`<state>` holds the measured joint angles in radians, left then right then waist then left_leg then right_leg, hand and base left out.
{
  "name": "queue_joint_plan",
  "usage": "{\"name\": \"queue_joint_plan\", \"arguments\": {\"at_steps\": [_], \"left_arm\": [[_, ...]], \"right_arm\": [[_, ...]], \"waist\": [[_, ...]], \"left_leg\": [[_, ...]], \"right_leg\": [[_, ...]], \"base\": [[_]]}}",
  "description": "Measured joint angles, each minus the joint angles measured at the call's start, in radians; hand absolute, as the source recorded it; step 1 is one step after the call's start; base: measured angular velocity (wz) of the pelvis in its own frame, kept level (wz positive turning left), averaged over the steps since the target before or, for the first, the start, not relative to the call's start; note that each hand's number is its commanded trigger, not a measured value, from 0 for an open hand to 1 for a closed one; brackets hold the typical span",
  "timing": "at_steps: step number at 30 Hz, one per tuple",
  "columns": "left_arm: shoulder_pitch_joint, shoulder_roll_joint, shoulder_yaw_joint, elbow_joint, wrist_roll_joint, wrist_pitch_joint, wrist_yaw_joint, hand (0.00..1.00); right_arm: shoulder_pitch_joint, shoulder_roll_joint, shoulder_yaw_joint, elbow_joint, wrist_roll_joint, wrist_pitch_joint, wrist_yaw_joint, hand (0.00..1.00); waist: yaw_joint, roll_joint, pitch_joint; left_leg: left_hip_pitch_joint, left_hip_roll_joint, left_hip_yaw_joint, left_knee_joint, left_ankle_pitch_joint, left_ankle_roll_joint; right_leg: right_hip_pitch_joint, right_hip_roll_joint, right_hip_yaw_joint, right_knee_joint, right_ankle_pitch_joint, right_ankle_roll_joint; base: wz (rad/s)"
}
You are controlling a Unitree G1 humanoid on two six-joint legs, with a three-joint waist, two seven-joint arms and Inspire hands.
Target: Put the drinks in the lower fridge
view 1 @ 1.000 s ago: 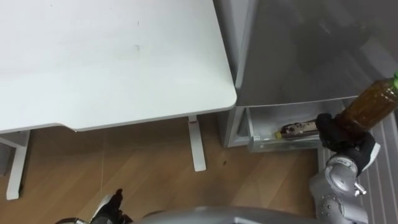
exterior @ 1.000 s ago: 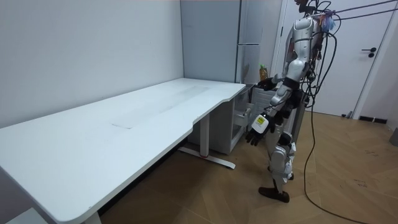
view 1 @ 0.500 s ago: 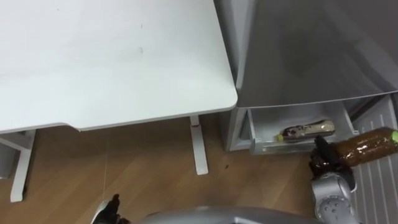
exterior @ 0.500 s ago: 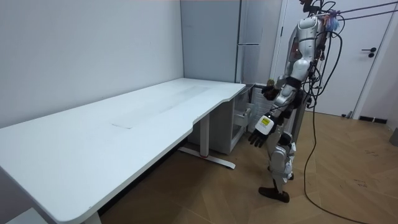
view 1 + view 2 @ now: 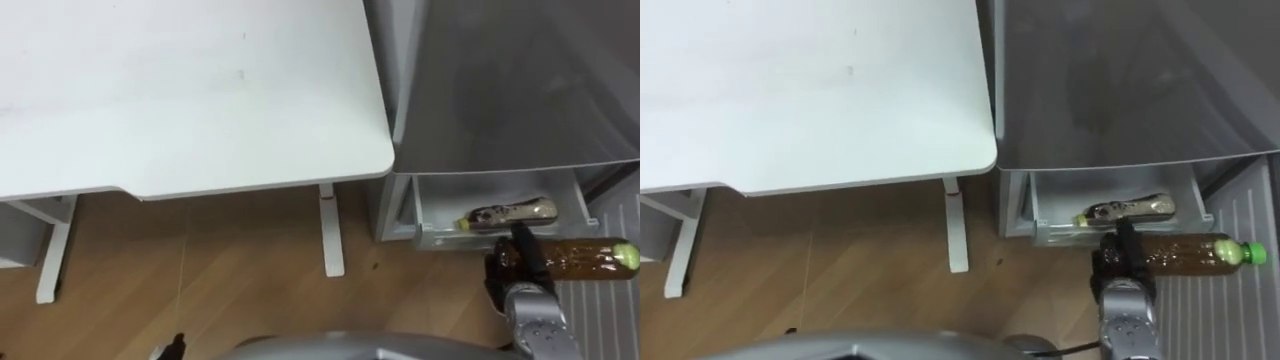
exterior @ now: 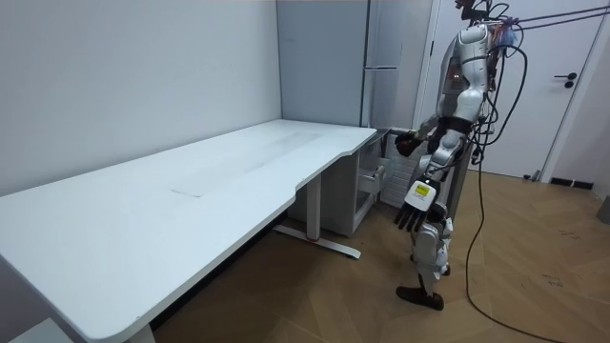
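Bottle [image 5: 1190, 254] clamped sideways in right robot hand [image 5: 1118, 264], before open fridge drawer [image 5: 1105, 186]; left robot hand [image 6: 416, 204] hanging loose

Eye views: from my head, close above the fridge [image 5: 510, 90], looking steeply down; set slightly apart, both share its open lower drawer [image 5: 470, 192] and the table [image 5: 190, 90] beside the fridge. Room view: well off from the fridge, facing it along the table.
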<state>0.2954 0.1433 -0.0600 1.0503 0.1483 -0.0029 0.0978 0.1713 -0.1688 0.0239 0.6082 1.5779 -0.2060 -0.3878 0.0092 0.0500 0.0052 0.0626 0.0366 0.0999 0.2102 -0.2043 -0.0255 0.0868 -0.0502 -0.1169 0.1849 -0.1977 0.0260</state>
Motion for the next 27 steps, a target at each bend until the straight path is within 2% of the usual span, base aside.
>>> {"name": "queue_joint_plan", "arguments": {"at_steps": [3,8,11,15,17,19,20,21,22,24,27], "left_arm": [[0.004,-0.001,0.013,0.0,0.0,0.006,-0.001,0.0],[0.002,-0.005,0.039,0.0,0.001,0.014,-0.002,0.0],[-0.013,-0.006,0.038,-0.001,0.0,0.023,-0.002,0.0],[-0.058,-0.002,0.038,0.003,-0.016,0.026,-0.001,0.0],[-0.087,0.004,0.037,0.011,-0.045,0.025,-0.001,0.0],[-0.156,0.009,0.038,0.045,-0.066,0.025,-0.001,0.0],[-0.172,0.011,0.037,0.048,-0.07,0.025,-0.001,0.0],[-0.202,0.014,0.033,0.049,-0.075,0.024,-0.001,0.0],[-0.226,0.018,0.023,0.051,-0.079,0.023,0.0,0.0],[-0.246,0.023,0.021,0.05,-0.077,0.018,0.0,0.0],[-0.288,0.028,-0.01,0.056,-0.077,0.022,0.001,0.0]], "right_arm": [[-0.002,0.006,-0.007,0.008,0.005,0.006,0.041,1.0],[-0.018,0.006,-0.013,0.048,0.005,0.04,0.124,1.0],[-0.059,-0.001,-0.017,0.124,-0.006,0.066,0.178,1.0],[-0.146,-0.026,-0.017,0.212,-0.009,0.099,0.221,1.0],[-0.206,-0.032,-0.018,0.269,-0.009,0.1,0.24,1.0],[-0.305,-0.036,-0.019,0.361,-0.01,0.105,0.273,1.0],[-0.326,-0.037,-0.019,0.381,-0.011,0.109,0.28,1.0],[-0.366,-0.04,-0.019,0.418,-0.012,0.119,0.294,1.0],[-0.397,-0.042,-0.019,0.443,-0.013,0.128,0.305,1.0],[-0.433,-0.042,-0.034,0.467,-0.029,0.148,0.31,1.0],[-0.503,-0.051,-0.068,0.53,-0.067,0.156,0.315,1.0]], "waist": [[0.005,-0.001,0.0002],[-0.001,-0.012,0.0003],[-0.002,-0.019,0.0007],[0.008,-0.022,0.0023],[0.015,-0.027,0.0063],[0.024,-0.033,0.0145],[0.024,-0.036,0.0162],[0.024,-0.036,0.0169],[0.027,-0.044,0.0216],[0.033,-0.048,0.0243],[0.045,-0.056,0.0305]], "left_leg": [[-0.002,0.0,-0.003,0.0,0.0,0.0],[-0.017,-0.002,-0.022,0.012,0.0,0.0],[-0.035,-0.002,-0.026,0.024,0.0,0.0],[-0.109,-0.002,-0.032,0.06,0.002,0.002],[-0.146,-0.002,-0.032,0.08,0.003,0.004],[-0.211,-0.002,-0.04,0.124,0.003,0.004],[-0.231,-0.003,-0.047,0.136,0.003,0.004],[-0.271,-0.003,-0.058,0.158,0.004,0.006],[-0.309,-0.003,-0.064,0.178,0.005,0.007],[-0.366,-0.004,-0.073,0.213,0.006,0.008],[-0.465,-0.022,-0.076,0.28,0.004,0.011]], "right_leg": [[0.0,0.0,-0.003,0.0,0.0,0.0],[0.001,-0.003,-0.021,0.001,0.0,-0.001],[-0.012,-0.002,-0.023,0.003,-0.001,-0.002],[-0.087,-0.006,-0.026,0.046,-0.002,-0.004],[-0.128,-0.012,-0.029,0.083,-0.005,-0.007],[-0.189,-0.017,-0.034,0.133,-0.012,-0.011],[-0.206,-0.018,-0.038,0.143,-0.013,-0.012],[-0.241,-0.02,-0.047,0.166,-0.016,-0.014],[-0.278,-0.022,-0.051,0.181,-0.02,-0.016],[-0.328,-0.024,-0.056,0.215,-0.027,-0.017],[-0.442,-0.057,-0.062,0.332,-0.063,-0.018]], "base": [[0.03],[0.11],[0.04],[0.0],[0.0],[0.07],[0.22],[0.23],[0.21],[0.15],[0.18]]}}
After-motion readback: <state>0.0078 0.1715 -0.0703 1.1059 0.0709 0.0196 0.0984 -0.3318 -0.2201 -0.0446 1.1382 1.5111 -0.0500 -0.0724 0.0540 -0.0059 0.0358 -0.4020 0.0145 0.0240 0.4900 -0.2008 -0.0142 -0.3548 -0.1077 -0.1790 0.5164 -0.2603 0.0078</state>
